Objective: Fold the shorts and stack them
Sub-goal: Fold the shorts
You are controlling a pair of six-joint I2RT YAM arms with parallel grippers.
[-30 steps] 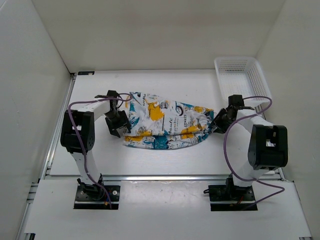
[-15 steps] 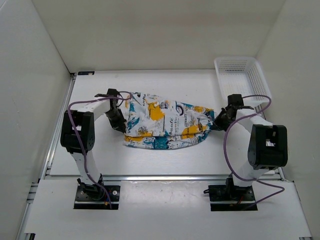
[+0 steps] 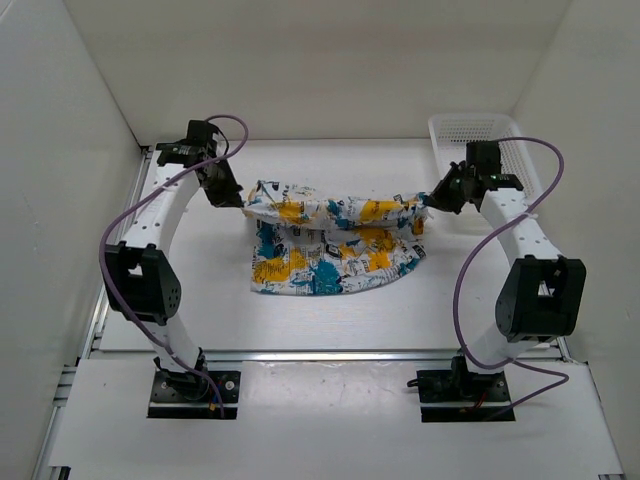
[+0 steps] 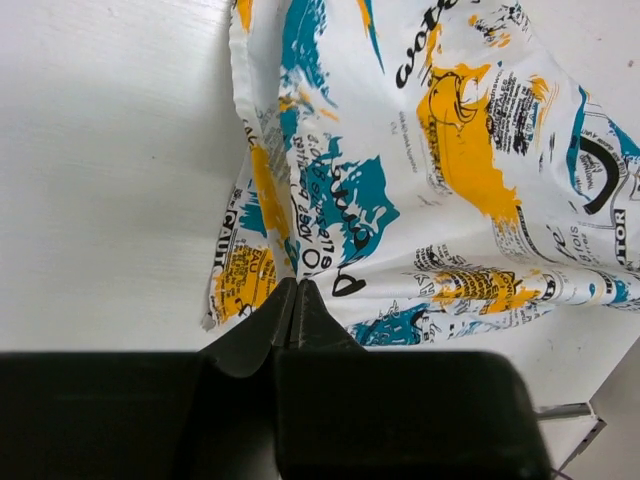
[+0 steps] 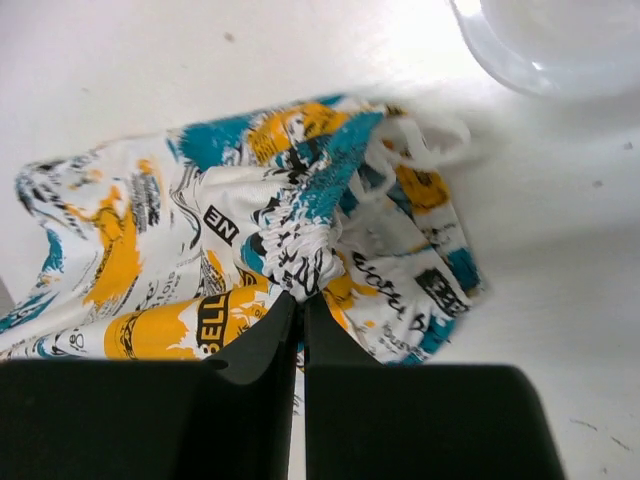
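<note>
The shorts (image 3: 335, 245), white with teal, yellow-orange and black print, hang stretched between both grippers above the table, their lower part drooping onto it. My left gripper (image 3: 240, 198) is shut on the shorts' left end; in the left wrist view the gripper (image 4: 297, 285) pinches a fold of the shorts (image 4: 440, 170). My right gripper (image 3: 432, 203) is shut on the right end. In the right wrist view that gripper (image 5: 301, 297) clamps the gathered elastic waistband of the shorts (image 5: 300, 250).
A white mesh basket (image 3: 480, 165) stands at the back right, just behind the right arm. White walls close in the table on the left, back and right. A round clear rim (image 5: 550, 50) shows at the top right of the right wrist view.
Both grippers closed on the ends of the shorts and rose toward the back of the table, lifting and stretching the upper edge between them.
</note>
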